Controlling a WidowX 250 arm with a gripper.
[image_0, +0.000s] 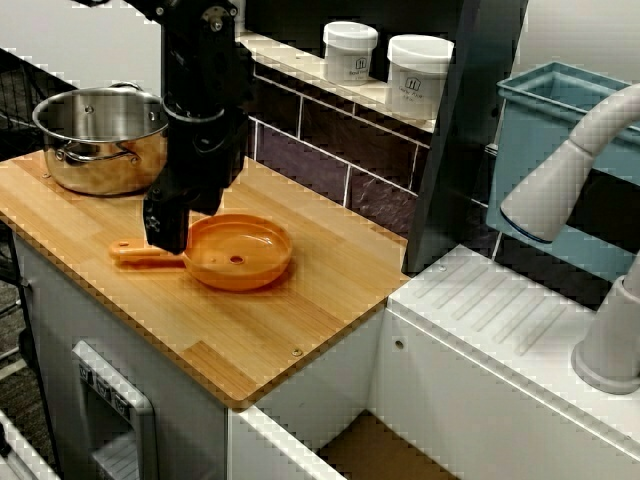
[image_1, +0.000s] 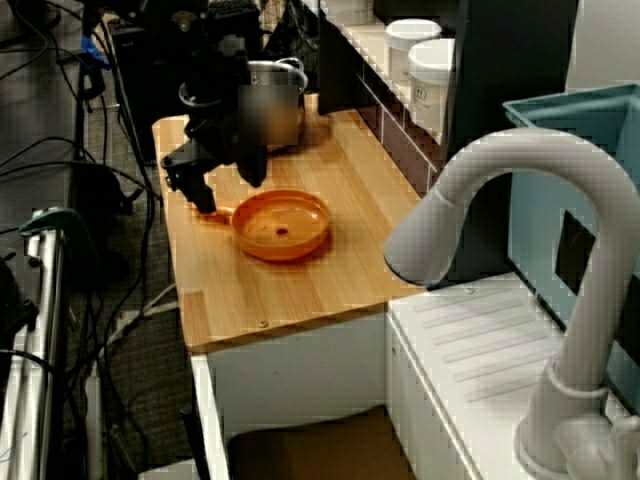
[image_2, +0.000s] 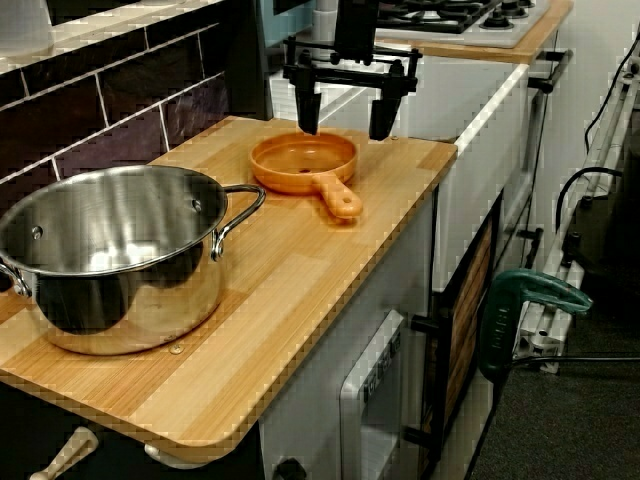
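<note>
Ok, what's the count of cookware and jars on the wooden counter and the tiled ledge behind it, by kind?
Orange pan: 1
Steel pot: 1
White jars: 3
Total: 5

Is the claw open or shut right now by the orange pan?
Open. In the low view from the side, the claw has its two fingers well apart, with nothing between them, close to the orange pan.
</note>
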